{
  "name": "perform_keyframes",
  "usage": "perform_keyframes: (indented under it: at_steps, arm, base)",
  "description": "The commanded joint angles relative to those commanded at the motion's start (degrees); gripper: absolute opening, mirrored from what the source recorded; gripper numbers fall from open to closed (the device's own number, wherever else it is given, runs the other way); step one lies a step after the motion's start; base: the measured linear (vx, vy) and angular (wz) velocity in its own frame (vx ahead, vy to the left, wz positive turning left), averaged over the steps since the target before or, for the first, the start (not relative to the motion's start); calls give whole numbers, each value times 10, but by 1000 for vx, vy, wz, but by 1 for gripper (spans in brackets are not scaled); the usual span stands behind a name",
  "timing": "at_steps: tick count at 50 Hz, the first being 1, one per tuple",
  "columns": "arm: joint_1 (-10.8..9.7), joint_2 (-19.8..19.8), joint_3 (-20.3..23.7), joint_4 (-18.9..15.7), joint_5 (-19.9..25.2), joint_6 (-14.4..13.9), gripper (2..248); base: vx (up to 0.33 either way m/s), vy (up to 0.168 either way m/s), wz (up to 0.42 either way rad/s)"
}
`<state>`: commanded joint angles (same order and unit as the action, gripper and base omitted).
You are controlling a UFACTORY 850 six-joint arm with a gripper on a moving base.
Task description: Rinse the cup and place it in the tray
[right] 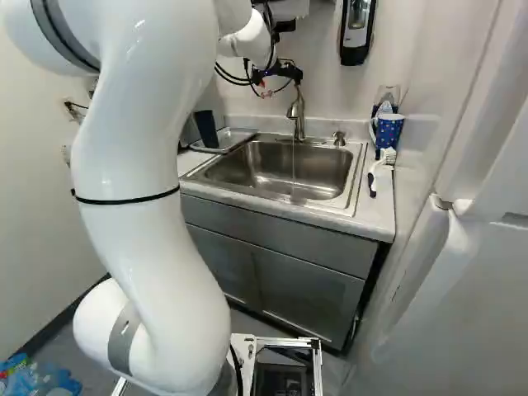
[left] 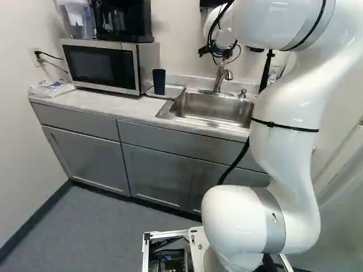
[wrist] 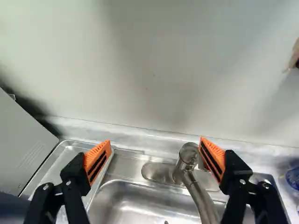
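My gripper [right: 276, 76] is up by the faucet [right: 298, 111] in the right base view. Seen from the wrist, the gripper [wrist: 154, 158] is spread wide with nothing held, and the faucet [wrist: 189, 161] shows beyond the gap, nearer one finger. A dark blue cup [left: 159, 82] stands at the metal tray [right: 235, 139] beside the sink [left: 210, 106]. In the wrist view a dark edge, probably that cup [wrist: 13, 208], shows beyond one finger near the tray [wrist: 70, 148]. A thin stream of water seems to fall into the sink in the right base view.
A microwave [left: 105, 65] stands beside the tray, against the back wall. Right of the sink are a dotted blue mug [right: 388, 130] and a white brush [right: 381, 165]. A soap dispenser [right: 356, 29] hangs above the counter [right: 375, 216]. A white fridge-like door [right: 470, 272] stands at the right.
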<state>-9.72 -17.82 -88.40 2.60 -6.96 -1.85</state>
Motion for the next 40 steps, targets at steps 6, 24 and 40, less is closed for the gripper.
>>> perform_keyframes:
  at_steps: [6, 24, 40]
  arm:
    - [2, 8, 9, 0, -7, 0, 247]
    - [2, 9, 11, 0, -17, 0, 247]
    - [3, 12, 14, 2, 28, 0, 247]
  base:
    - [0, 0, 0]
    - [0, 0, 0]
    - [0, 0, 0]
